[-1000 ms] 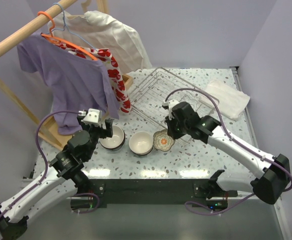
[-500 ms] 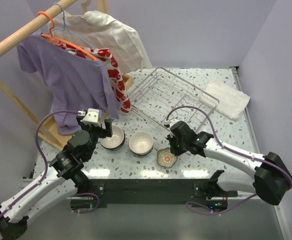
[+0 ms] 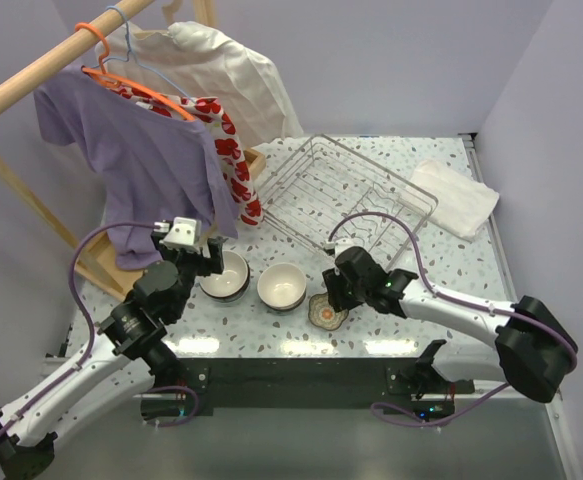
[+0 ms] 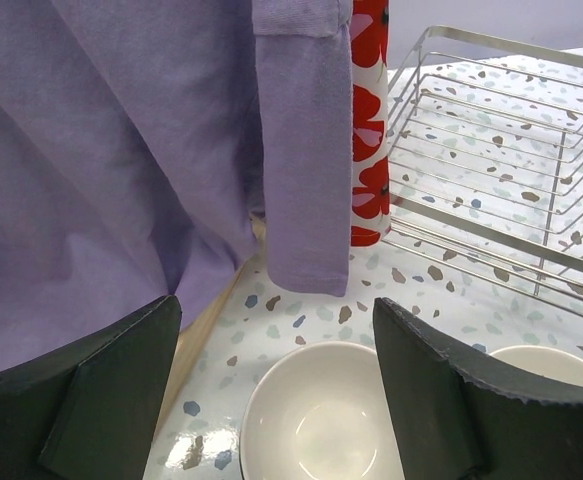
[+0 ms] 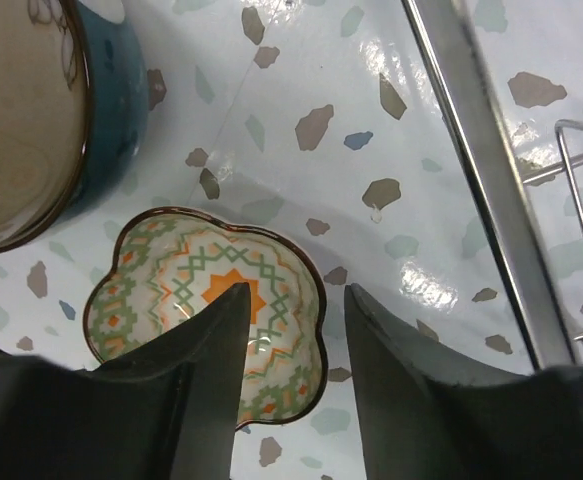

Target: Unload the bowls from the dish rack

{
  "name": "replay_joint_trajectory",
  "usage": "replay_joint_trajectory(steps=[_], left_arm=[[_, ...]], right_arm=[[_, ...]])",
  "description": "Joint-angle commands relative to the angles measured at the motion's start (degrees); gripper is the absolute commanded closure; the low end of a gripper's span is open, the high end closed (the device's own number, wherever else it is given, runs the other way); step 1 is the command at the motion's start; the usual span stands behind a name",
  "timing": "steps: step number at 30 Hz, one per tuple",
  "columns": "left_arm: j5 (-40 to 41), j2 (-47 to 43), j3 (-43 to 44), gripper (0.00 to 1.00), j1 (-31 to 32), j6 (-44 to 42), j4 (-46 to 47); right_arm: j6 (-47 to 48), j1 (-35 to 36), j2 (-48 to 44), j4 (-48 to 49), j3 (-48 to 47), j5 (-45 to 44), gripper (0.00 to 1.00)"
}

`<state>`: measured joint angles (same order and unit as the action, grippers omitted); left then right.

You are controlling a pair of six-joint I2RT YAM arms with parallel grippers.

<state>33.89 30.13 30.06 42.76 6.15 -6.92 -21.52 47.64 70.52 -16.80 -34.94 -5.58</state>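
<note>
Visible from right wrist and from above: small scalloped ceramic bowl with green-and-orange pattern [image 5: 171,290] set on speckled table [image 5: 301,110] beside silver wire dish rack [image 3: 351,190]. Right gripper [image 5: 296,290] parted astride its rim, apparently without contact. Left gripper [image 4: 276,320] spread wide above plain white round bowl [image 4: 321,420].

White speckled terrazzo tabletop [image 3: 451,290] — at its back a rectangular silver wire dish rack [image 3: 346,190], with a folded white cloth [image 3: 456,197] just right of it. Nearer, in a row: a pale round bowl with dark base [image 3: 224,275], a teal-sided ceramic bowl [image 3: 282,285], a small scalloped patterned bowl [image 3: 326,316].
</note>
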Motion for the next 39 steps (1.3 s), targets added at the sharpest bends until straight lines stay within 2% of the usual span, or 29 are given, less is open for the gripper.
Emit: replay_joint_trajectory(steps=[1, 2, 6, 11, 14, 17, 18, 21, 22, 25, 30, 31, 34, 39], left_arm=[[0.65, -0.69, -0.01, 0.16, -0.22, -1.06, 2.44], [0.48, -0.86, -0.01, 0.15, -0.31, -0.97, 2.26], [0.13, -1.74, 0.26, 0.12, -0.31, -0.88, 1.99], [-0.23, -2.97, 0.17, 0.07, -0.31, -1.14, 1.82], [-0.49, -3.67, 0.43, 0.02, -0.22, -0.79, 1.03], [-0.49, -4.55, 0.87, 0.00, -0.31, -0.53, -0.20], [-0.14, -4.73, 1.13, 0.00, -0.31, -0.61, -0.64], [1.09, -5.34, 2.28, 0.00, -0.31, -0.88, -1.69], [1.18, -5.52, 2.63, 0.00, -0.31, -0.97, -2.13], [1.88, -6.22, 4.30, 0.00, -0.31, -0.62, -4.33], [5.39, -8.68, 7.72, 0.00, -0.31, 1.40, -12.04], [6.27, -9.12, 8.42, 0.00, -0.22, 1.75, -13.37], [8.82, -11.58, 11.33, 0.00, -0.31, 1.50, -17.33], [9.27, -17.82, 14.32, 0.00, -0.31, -1.04, -18.04]], right_arm=[[-0.19, 0.09, -4.32, -0.06, -0.48, -4.25, 0.43], [-0.10, 0.00, -5.12, -0.95, -1.00, -4.61, 0.38], [1.30, 0.09, -10.13, -6.13, -4.52, -5.49, 0.29], [2.88, 0.09, -12.86, -10.09, -12.51, -6.10, 0.23], [3.59, 0.09, -11.64, -12.55, -17.61, -10.66, 0.18], [4.82, -0.18, -10.23, -14.93, -21.92, -21.01, 0.08], [4.73, -0.44, -9.36, -15.80, -22.71, -26.79, 0.01], [4.82, -5.60, -8.65, -16.33, -25.17, -30.10, 0.01], [4.47, -11.02, -8.65, -16.60, -26.48, -27.31, 0.01], [3.50, -19.30, -9.87, -17.30, -28.34, -25.79, 0.01], [4.12, -23.73, -16.37, -19.93, -29.13, -35.62, 0.01], [3.85, -23.99, -20.38, -20.12, -28.70, -37.12, 0.01], [2.89, -23.99, -27.95, -19.24, -24.75, -38.18, 0.01], [6.22, -24.00, -44.22, -15.82, -15.71, -38.88, 0.01]])
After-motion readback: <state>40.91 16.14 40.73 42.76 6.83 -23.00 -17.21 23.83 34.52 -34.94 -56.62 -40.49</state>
